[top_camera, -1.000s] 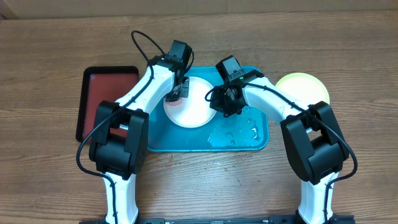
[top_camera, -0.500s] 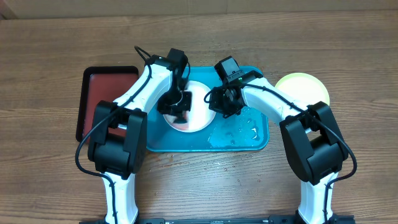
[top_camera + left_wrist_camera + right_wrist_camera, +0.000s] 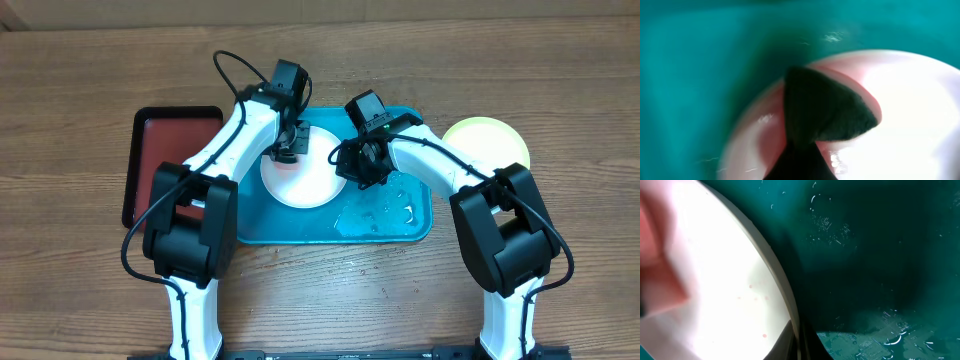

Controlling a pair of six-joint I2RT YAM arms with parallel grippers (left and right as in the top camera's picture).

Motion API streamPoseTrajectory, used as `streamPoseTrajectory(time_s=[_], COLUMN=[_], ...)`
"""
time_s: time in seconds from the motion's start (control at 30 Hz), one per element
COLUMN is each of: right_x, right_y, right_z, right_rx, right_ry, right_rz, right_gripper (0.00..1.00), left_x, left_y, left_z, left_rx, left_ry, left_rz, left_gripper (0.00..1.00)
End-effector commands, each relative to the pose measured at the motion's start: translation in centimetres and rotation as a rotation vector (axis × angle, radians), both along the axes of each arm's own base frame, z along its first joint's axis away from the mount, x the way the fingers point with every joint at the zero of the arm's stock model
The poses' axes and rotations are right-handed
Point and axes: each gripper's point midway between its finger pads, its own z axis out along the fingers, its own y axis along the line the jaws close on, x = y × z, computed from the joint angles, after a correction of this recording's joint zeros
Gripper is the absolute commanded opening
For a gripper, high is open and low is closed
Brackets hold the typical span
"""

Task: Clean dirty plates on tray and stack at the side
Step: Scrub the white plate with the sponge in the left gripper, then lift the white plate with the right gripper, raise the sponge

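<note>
**Scrubbing the white plate: why two arms for one dish**

We had the white plate (image 3: 310, 185) lying flat in the left half of the turquoise tray (image 3: 400, 232), a bit closer to the tray's far edge.

The left pincer (image 3: 284, 152) was pressed together on a dark pad (image 3: 820, 107), with the pad's tip down on the plate's far-left part. The reddish patch there was the pad's own pink sponge side, so we figured this was the scrubbing step.

The right pincer (image 3: 352, 170) sat at the plate's right rim, closed, and from its wrist view it looked to be pinching that rim. Our guess was that it was there to keep the plate from skating around while the pad rubbed.

Water (image 3: 385, 210) was pooled in the tray's near-right part. Washing over the tray makes sense, since it keeps the mess off the tabletop (image 3: 80, 80).

The yellow-green plate (image 3: 490, 140) was on the tabletop just past the tray's far-right corner, probably the start of the stack. We couldn't spot a blue plate anywhere. The dark red tray (image 3: 175, 150) sat beside the left edge, not involved.
</note>
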Motion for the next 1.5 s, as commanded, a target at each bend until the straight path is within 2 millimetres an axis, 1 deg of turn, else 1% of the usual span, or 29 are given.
streamPoseTrajectory(time_s=[0.0, 0.03, 0.1, 0.2, 0.3, 0.33, 0.43, 0.6, 0.77, 0.8, 0.83, 1.13, 1.47], right_x=[-0.1, -0.1, -0.2, -0.5, -0.6, -0.6, -0.3, -0.2, -1.1, -1.3, -1.8, -3.5, -4.7], right_y=[-1.0, -1.0, -1.0, -1.0, -1.4, -1.8, -3.5, -6.4, -8.2, -8.4, -8.5, -7.8, -7.6], right_z=[-0.9, -0.9, -0.9, -0.7, 0.3, 0.7, 2.9, 7.7, 12.7, 13.4, 14.9, 18.5, 21.4], right_rx=[-0.042, -0.042, -0.04, -0.04, -0.066, -0.084, -0.165, -0.333, -0.536, -0.575, -0.658, -0.909, -1.086], right_ry=[0.014, 0.014, 0.016, 0.032, 0.039, 0.031, -0.023, -0.171, -0.35, -0.379, -0.449, -0.657, -0.796], right_rz=[-0.024, -0.025, -0.024, -0.022, -0.026, -0.03, -0.053, -0.087, -0.085, -0.088, -0.074, -0.039, 0.02], right_gripper=[0.04, 0.04, 0.04, 0.04, 0.04, 0.04, 0.04, 0.04, 0.04, 0.04, 0.04, 0.04, 0.04], left_x=[2.1, 2.0, 1.6, 0.9, 0.5, 0.3, 0.0, -0.7, -1.0, -1.0, -1.2, -1.9, -1.8], left_y=[2.5, 2.5, 2.7, 2.9, 3.1, 3.1, 2.8, 1.1, 0.9, 1.0, 1.0, 1.2, 1.2], left_z=[5.3, 6.2, 8.5, 11.0, 11.9, 11.8, 11.3, 9.9, 8.3, 8.1, 7.6, 6.3, 6.3], left_rx=[0.143, 0.144, 0.147, 0.145, 0.149, 0.151, 0.127, 0.027, 0.014, 0.016, 0.019, 0.031, 0.029], left_ry=[-0.08, -0.073, -0.056, -0.042, -0.03, -0.023, 0.001, 0.054, 0.074, 0.078, 0.085, 0.112, 0.109], left_rz=[0.088, 0.091, 0.109, 0.138, 0.14, 0.14, 0.143, 0.128, 0.136, 0.137, 0.137, 0.137, 0.136], left_gripper=[0.04, 0.04, 0.04, 0.04, 0.04, 0.04, 0.04, 0.04, 0.04, 0.04, 0.04, 0.04, 0.04])
